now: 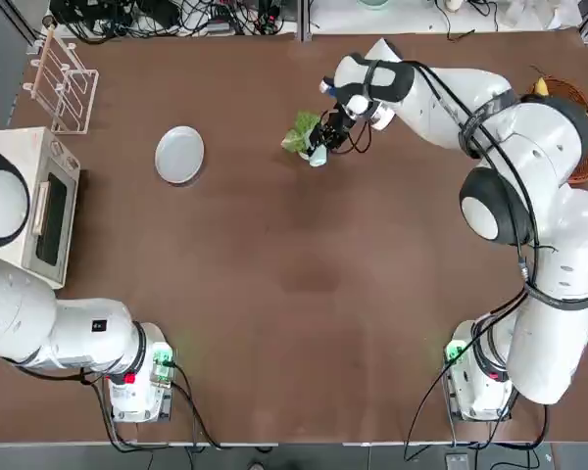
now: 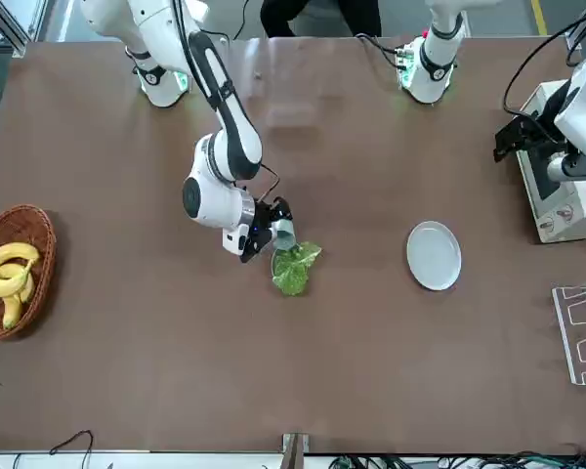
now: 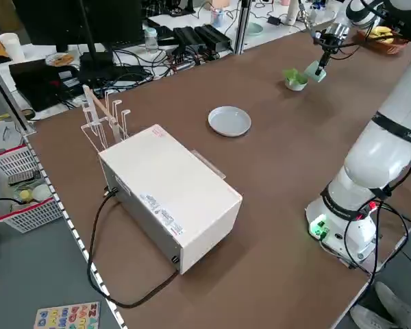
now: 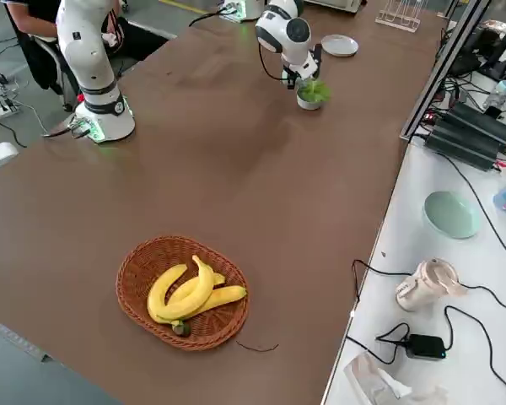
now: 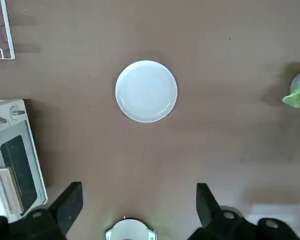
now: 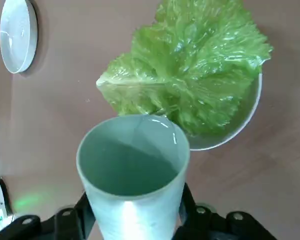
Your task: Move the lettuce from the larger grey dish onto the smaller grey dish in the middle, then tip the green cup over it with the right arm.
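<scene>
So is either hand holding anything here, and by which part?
The right hand grips the green cup by its lower side wall, tilted toward the lettuce. The left hand is open and empty.

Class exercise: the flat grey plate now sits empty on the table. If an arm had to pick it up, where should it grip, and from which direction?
Probably at the rim. The larger grey dish lies flat and shallow with nothing on it, too wide to span, so one finger over the raised edge and one under, coming in low from the side. The left gripper, open, looks nearer than the right gripper, which holds the green cup.
</scene>
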### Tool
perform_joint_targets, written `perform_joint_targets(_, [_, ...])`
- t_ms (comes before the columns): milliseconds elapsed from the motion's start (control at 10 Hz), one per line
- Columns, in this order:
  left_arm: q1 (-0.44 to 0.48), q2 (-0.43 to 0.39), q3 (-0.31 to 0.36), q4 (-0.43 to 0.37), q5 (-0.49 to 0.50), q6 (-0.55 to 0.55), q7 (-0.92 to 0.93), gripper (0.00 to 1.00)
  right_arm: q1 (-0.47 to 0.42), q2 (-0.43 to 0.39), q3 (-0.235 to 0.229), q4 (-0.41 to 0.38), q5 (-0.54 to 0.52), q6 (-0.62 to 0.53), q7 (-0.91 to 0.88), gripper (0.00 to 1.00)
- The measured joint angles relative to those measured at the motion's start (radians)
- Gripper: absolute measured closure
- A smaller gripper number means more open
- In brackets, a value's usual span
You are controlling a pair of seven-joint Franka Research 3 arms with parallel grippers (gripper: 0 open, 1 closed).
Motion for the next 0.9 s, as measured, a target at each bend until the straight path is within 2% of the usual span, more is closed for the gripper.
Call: perform_joint_targets(900, [0.002,0.000,0.007,0.013,0.000,0.000,0.001,0.00,0.000,0.005,0.000,0.011,0.000,-0.035,0.079,0.32])
